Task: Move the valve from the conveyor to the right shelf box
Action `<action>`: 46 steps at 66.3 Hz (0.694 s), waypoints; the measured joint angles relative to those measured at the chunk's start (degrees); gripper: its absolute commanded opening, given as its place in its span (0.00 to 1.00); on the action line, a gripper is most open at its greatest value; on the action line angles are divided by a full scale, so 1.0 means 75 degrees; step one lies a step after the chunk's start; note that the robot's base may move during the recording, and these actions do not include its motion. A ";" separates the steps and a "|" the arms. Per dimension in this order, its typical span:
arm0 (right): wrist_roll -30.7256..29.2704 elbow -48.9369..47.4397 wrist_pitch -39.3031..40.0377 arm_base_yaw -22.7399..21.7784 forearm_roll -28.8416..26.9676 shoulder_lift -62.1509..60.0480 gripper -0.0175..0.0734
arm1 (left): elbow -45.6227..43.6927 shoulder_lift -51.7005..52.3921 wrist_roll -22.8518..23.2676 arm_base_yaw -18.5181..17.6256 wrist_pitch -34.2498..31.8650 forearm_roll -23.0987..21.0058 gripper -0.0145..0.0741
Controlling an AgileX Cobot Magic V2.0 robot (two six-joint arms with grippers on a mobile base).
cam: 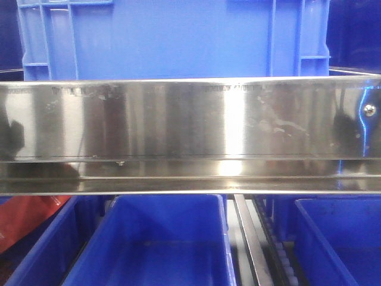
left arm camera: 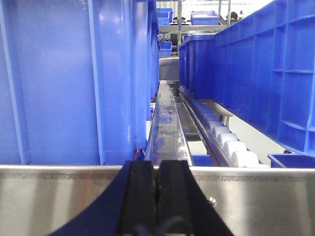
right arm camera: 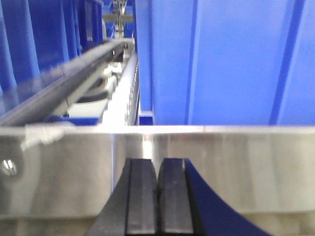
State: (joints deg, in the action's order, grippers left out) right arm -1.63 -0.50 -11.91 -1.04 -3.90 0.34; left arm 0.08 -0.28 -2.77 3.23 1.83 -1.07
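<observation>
From my remote station, neither the valve nor the conveyor appeared in any view, so I could not tell where the valve lay. The front view was filled by a polished steel shelf rail, which hid whatever stood behind it except the upper wall of a blue crate; below the rail, three blue bins were cut off by the frame, and a red object at lower left was too cropped to identify. The left gripper had its black pads pressed together with nothing between them, just in front of a steel rail; beyond it a narrow metal channel ran between tall blue crates, with white rollers along its right side. The right gripper was likewise closed and empty before a steel lip, close to a blue crate wall; the left of that view was blurred.
</observation>
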 measured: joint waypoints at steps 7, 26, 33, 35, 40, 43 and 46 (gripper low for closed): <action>0.0000 0.0052 0.0301 0.0000 0.0000 0.0000 0.02 | 0.0000 0.0000 0.0000 0.0000 -0.0016 0.0000 0.04; 0.0000 0.0052 0.0441 0.0000 0.0012 -0.0016 0.02 | 0.0000 0.0000 0.0000 0.0000 -0.0016 0.0000 0.04; 0.0000 0.0052 0.0441 0.0000 0.0012 -0.0016 0.02 | 0.0000 0.0000 0.0000 0.0000 -0.0016 0.0000 0.04; 0.0000 0.0052 0.0441 0.0000 0.0012 -0.0016 0.02 | 0.0000 0.0000 0.0000 0.0000 -0.0016 0.0000 0.04; 0.0000 0.0052 0.0441 0.0000 0.0012 -0.0016 0.02 | 0.0000 0.0000 0.0000 0.0000 -0.0016 0.0000 0.04; 0.0000 0.0052 0.0441 0.0000 0.0012 -0.0016 0.02 | 0.0000 0.0000 0.0000 0.0000 -0.0016 0.0000 0.04; 0.0000 0.0052 0.0441 0.0000 0.0012 -0.0016 0.02 | 0.0000 0.0000 0.0000 0.0000 -0.0016 0.0000 0.04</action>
State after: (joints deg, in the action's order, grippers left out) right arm -1.63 -0.11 -8.60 -1.04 -3.81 0.22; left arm 0.08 -0.28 -2.77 3.23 1.71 -1.07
